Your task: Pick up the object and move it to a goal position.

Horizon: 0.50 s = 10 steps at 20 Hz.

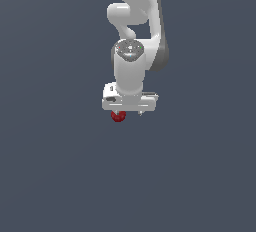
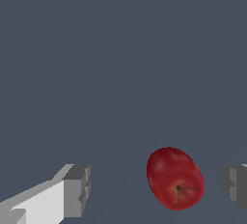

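Note:
The object (image 2: 174,178) is a small dark red, apple-like ball with a little stem dimple. In the wrist view it lies between my two grey fingertips (image 2: 77,189), closer to one of them and touching neither. My gripper (image 2: 157,189) is open, with wide gaps around the object. In the exterior view the white arm points straight down, and the object (image 1: 118,117) peeks out just under the gripper (image 1: 129,112), toward the exterior view's left end of the hand. Only the top of the ball is hidden there by the hand.
A flat, uniform dark grey-blue surface (image 1: 200,176) fills both views around the arm. No goal marker shows.

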Each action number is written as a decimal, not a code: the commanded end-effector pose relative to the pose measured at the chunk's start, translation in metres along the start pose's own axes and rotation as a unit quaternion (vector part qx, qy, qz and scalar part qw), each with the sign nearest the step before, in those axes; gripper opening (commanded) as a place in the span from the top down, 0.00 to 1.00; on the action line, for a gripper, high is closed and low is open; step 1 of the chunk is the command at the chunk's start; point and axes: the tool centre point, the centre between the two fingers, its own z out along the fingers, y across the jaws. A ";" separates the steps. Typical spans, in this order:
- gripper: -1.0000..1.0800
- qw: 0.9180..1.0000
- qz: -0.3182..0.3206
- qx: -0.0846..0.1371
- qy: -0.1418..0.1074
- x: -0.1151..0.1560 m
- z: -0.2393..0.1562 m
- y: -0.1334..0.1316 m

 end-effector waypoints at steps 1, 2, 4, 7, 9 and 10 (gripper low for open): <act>0.04 1.000 0.000 0.000 0.000 0.000 0.000 0.000; 0.04 1.000 0.000 0.000 0.000 0.000 0.000 0.000; 0.04 1.000 0.002 0.001 0.001 0.001 -0.003 0.001; 0.04 1.000 0.007 0.005 0.004 0.004 -0.012 0.002; 0.04 1.000 0.008 0.006 0.005 0.006 -0.016 0.003; 0.04 1.000 0.009 0.006 0.005 0.006 -0.017 0.003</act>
